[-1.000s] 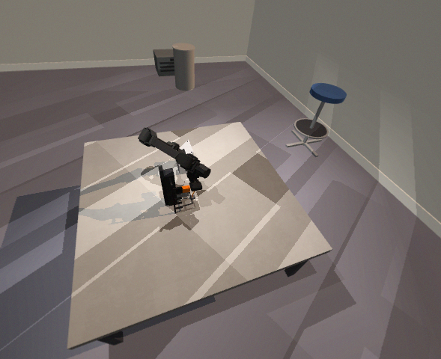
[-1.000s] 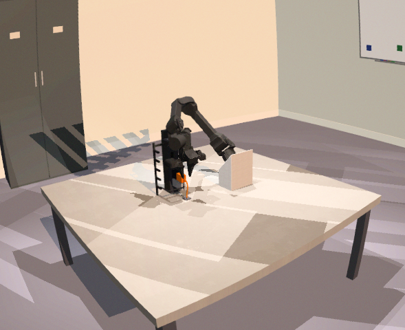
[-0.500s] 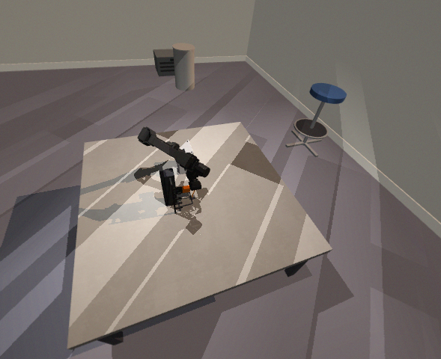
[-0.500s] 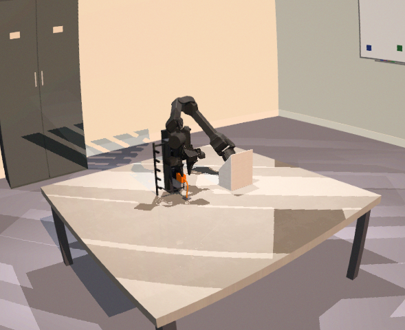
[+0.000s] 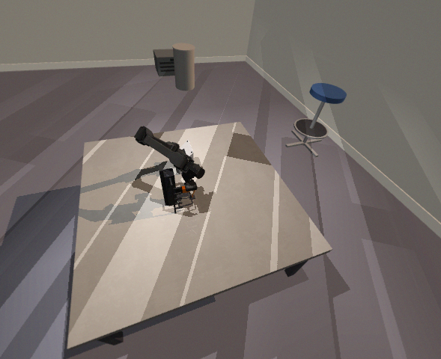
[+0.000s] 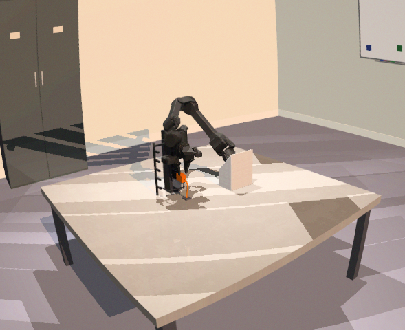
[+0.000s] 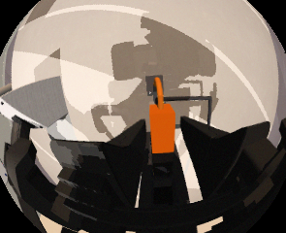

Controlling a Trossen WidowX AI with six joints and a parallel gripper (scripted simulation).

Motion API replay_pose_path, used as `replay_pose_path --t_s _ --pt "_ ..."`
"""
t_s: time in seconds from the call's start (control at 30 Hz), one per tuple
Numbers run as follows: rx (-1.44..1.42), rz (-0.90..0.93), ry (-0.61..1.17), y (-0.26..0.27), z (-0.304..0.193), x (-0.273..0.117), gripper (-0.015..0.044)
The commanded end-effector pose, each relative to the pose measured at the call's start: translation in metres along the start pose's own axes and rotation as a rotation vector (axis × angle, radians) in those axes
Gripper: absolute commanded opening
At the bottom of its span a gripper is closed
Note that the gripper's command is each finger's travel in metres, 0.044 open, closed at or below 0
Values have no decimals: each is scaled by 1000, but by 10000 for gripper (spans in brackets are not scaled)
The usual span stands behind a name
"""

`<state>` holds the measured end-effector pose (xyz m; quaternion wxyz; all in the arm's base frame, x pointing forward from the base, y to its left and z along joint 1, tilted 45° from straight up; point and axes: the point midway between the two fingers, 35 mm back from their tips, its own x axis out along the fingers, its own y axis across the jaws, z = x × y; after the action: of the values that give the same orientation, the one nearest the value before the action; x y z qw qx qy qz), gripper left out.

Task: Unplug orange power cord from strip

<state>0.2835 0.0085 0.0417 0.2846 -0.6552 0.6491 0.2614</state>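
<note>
The black power strip [image 5: 168, 187] [image 6: 167, 177] stands upright on the table. The orange plug [image 5: 183, 189] [image 6: 181, 177] [image 7: 162, 130] is close in front of its face; whether its prongs sit in a socket is hidden. The orange cord [image 6: 187, 190] [image 7: 159, 92] runs from the plug down to a small dark block [image 6: 186, 199] on the table. My gripper [image 7: 163, 122] is partly open, with one finger on each side of the plug. In the wrist view a narrow gap shows between each finger and the plug. Nothing is gripped.
A thin black rack [image 6: 156, 170] [image 7: 210, 112] stands beside the strip, close to my hand. A pale wedge-shaped block [image 5: 186, 148] [image 6: 241, 170] [image 7: 41, 104] stands on the table on the other side. The table [image 5: 232, 232] [image 6: 230, 230] has its edges well away from the strip.
</note>
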Motion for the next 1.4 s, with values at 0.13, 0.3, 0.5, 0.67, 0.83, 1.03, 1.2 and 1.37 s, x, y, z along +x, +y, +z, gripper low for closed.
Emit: replay_pose_path --t_s 0.13,0.3,0.5,0.67,0.83,1.03,1.2,1.37 --pt "-7 0 4 1 -9 0 160" --pt "-7 0 4 1 -9 5 160" --pt "-7 0 4 1 -9 12 160" --pt "1 0 1 1 -9 9 68" --pt "1 0 1 1 -9 9 35" --pt "1 0 0 0 -6 9 0" --pt "0 -1 -1 -1 1 9 0" --pt "-1 -1 -2 -1 9 8 0"
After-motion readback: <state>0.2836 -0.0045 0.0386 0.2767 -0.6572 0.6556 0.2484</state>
